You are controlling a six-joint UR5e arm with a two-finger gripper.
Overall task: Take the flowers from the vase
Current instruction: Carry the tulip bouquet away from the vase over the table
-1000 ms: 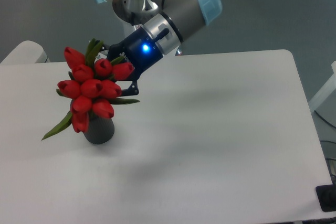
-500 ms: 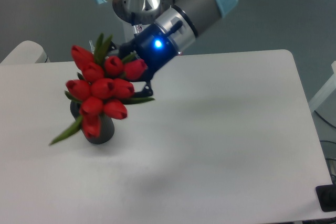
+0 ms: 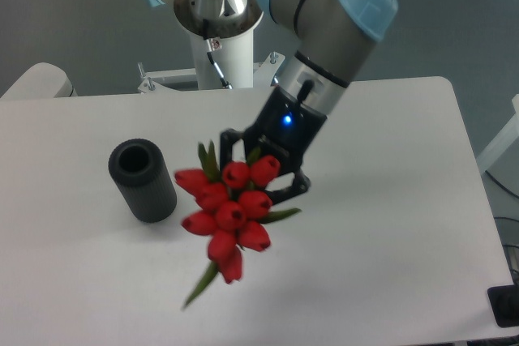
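The flowers (image 3: 229, 212), a tight bunch of glossy red tulip buds with green leaves, hang clear of the vase, above the middle of the table. My gripper (image 3: 261, 169) is shut on the bunch just behind the buds, its black fingers wrapping the stems. One long green leaf (image 3: 200, 284) trails down toward the front. The vase (image 3: 143, 180), a matte black cylinder with a round open mouth, stands upright at the left, well apart from the bunch and with nothing in it.
The white table (image 3: 389, 224) has rounded corners and its right edge near the frame's right side. The arm's white base column (image 3: 217, 46) rises behind the table's back edge. A pale rounded object (image 3: 36, 80) sits at the far left.
The gripper has swung right and forward with the flowers, carrying them away from the vase. The vase stays where it was, its mouth now showing.
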